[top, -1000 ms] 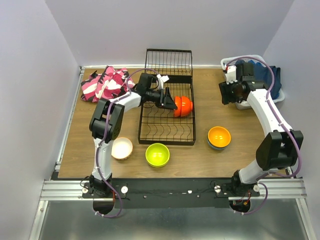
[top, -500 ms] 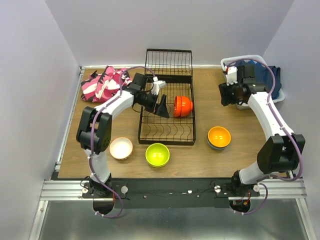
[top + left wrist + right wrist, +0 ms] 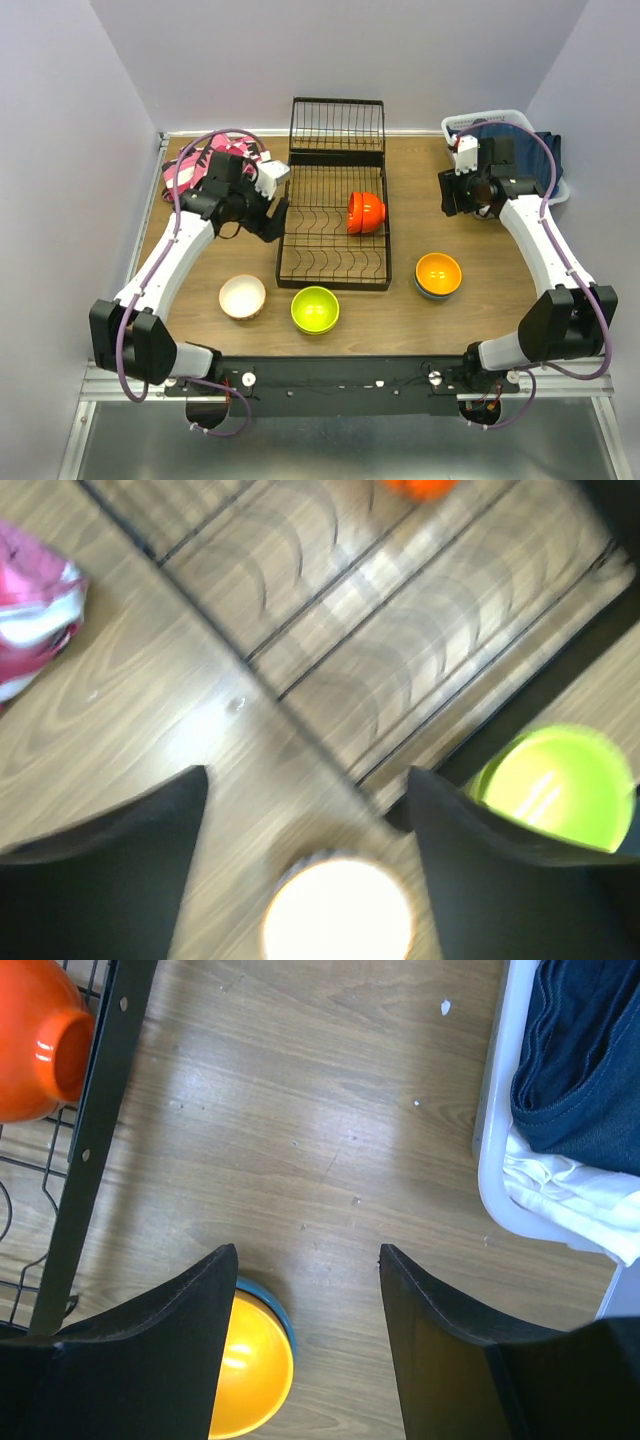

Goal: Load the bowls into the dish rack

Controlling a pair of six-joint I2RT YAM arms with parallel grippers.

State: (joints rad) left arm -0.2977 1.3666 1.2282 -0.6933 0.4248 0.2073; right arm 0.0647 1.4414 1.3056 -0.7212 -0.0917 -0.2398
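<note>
Jaws of the left gripper [image 3: 307, 780] were wide apart and held nothing, and the cream-white bowl [image 3: 338, 905] sat off toward the table's front edge, so the best move was likely over to it and down to pinch one rim gently.

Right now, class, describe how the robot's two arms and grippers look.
The left arm and right arm have white tubular links, chunky black joints and a purple cable looping alongside. The left gripper and right gripper each carry two broad matte black fingers tapering to blunt tips.
</note>
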